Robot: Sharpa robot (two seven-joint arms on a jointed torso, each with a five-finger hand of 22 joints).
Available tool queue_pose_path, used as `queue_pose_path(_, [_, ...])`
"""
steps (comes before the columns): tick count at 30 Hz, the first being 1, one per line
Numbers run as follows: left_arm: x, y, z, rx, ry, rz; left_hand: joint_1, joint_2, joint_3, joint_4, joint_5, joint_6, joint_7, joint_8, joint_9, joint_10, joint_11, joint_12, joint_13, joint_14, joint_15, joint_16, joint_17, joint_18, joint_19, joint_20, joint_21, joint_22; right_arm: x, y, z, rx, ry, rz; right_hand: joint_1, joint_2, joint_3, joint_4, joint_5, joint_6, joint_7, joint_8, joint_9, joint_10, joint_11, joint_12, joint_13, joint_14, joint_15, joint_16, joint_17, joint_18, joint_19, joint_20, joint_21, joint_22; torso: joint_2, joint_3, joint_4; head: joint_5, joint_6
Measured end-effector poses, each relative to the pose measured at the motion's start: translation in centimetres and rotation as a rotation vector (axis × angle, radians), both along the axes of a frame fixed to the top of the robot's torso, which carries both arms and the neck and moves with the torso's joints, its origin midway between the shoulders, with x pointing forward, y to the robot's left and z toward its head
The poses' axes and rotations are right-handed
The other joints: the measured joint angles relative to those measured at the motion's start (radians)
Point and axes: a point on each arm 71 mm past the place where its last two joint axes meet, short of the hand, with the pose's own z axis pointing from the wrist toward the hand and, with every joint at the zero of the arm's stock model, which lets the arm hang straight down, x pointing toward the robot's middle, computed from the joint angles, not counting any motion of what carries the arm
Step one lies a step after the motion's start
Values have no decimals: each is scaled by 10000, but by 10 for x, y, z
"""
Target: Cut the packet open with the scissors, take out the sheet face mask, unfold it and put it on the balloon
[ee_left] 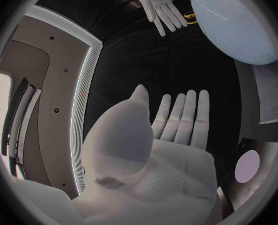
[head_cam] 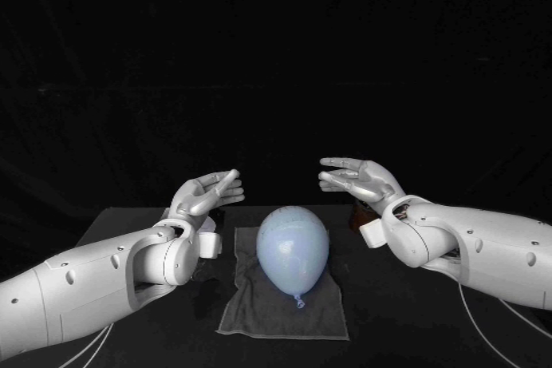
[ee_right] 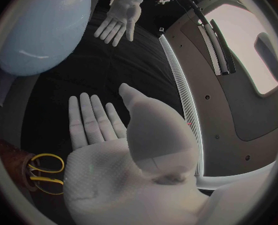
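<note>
My left hand [head_cam: 210, 194] is up off the tabletop [head_cam: 437, 320] at about 10 o'clock from the balloon [head_cam: 292, 242]. It is released, with fingers straight and apart, palm turned inward and nothing in it. The balloon lies dead centre on a grey cloth [head_cam: 259, 312], its knot toward me at 6 o'clock, and no mask is on it. At about 1 o'clock from the balloon my right hand [head_cam: 359, 179] hovers the same way, released and empty, palm facing its partner. The scissors [ee_right: 38, 176] stand upright just beside my right wrist, their yellow loops showing in the right wrist view. They stand inside a brown cup [head_cam: 361, 217] at 2 o'clock from the balloon. Nothing looks cut or taken out yet. My worry is the reach for the scissors. They sit close under the right forearm, so a blind drop could knock them away or push over the brown cup. The balloon only rests on the cloth, so a brush from either wrist could roll it off. Open blades swung near it could burst it.
</note>
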Motion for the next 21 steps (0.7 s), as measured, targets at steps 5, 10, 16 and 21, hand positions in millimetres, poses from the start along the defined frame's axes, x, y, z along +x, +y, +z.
queue_pose_path(5, [-5,2,2,-223,4,-518,978,-22,-99,-91,0,554,99,70,24,1088,-335,-72,-85,1090,-372,267,303,55,1161,-370,263,-28,4,-22,18,-851,-619,-50,131,-536,1199,-632,-450,1764,315,269,108,1568,-445,-28,-45,2068,-591,544,183,357,1798,-265,627,109,0,-12,7,-79,30])
queue_pose_path(10, [-10,4,5,-372,88,-887,1744,84,-104,74,0,1202,-18,186,22,2239,-663,-104,-80,2050,-761,598,663,55,1991,-824,612,37,7,-44,34,-1984,-1091,-10,-189,-1085,2372,-883,-688,2408,497,158,-3,2529,-705,-387,-55,3315,-968,633,339,358,2849,-674,980,163,12,-18,-5,-143,37])
queue_pose_path(16, [-18,1,11,-661,152,-1316,2086,101,-27,258,0,1425,-102,186,-21,2647,-797,-214,-99,2181,-868,613,858,53,2092,-926,707,83,12,-71,58,-3619,-1616,97,-366,-1426,2467,-973,-775,2744,458,54,-46,2878,-953,-560,-29,4906,-1417,1333,935,355,4036,-1157,1891,602,47,-7,-28,-271,79])
queue_pose_path(21, [-22,2,14,-867,218,-1513,2127,60,-48,390,0,1441,-88,88,-58,2669,-776,-387,-109,2182,-868,680,940,51,2091,-926,729,100,22,-93,82,-5002,-1994,-95,-369,-1502,2282,-1067,-775,2985,324,14,-25,3107,-1077,-599,-13,5804,-1710,2290,1800,343,4712,-1547,2920,1189,84,0,-50,-500,173])
